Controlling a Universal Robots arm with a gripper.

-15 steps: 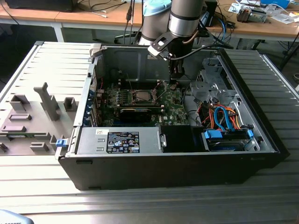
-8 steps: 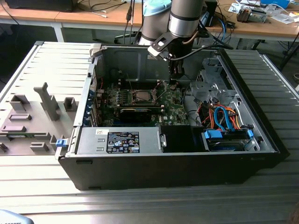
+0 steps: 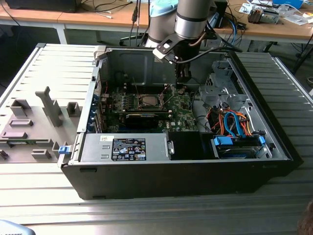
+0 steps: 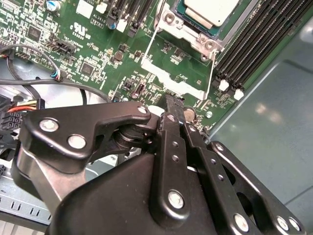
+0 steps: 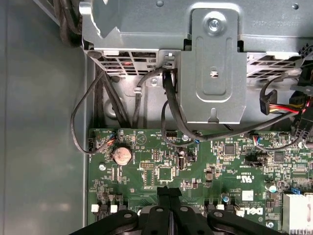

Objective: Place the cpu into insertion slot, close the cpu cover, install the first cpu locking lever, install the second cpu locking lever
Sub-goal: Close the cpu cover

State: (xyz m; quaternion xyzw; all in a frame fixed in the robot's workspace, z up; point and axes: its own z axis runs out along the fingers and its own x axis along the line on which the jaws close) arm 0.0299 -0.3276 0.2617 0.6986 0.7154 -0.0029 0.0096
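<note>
Print, as we find it:
- One black label (image 3: 128, 149) with white print, on the grey power supply (image 3: 93, 147), lower middle of the exterior view.
- One small white sticker (image 3: 106, 138) just beside it.
- White lettering and certification marks on the green circuit board (image 5: 195, 169) (image 4: 98, 54), in both wrist views.

We transcribe none of it.

1. one robot arm (image 3: 193, 19), one gripper (image 4: 171, 100).
2. one open computer case (image 3: 146, 178), one green circuit board (image 5: 200, 147) inside it.
3. one cpu (image 4: 210, 10), silver-faced.
4. one round coin battery (image 5: 122, 154), one long black card (image 3: 142, 119).
</note>
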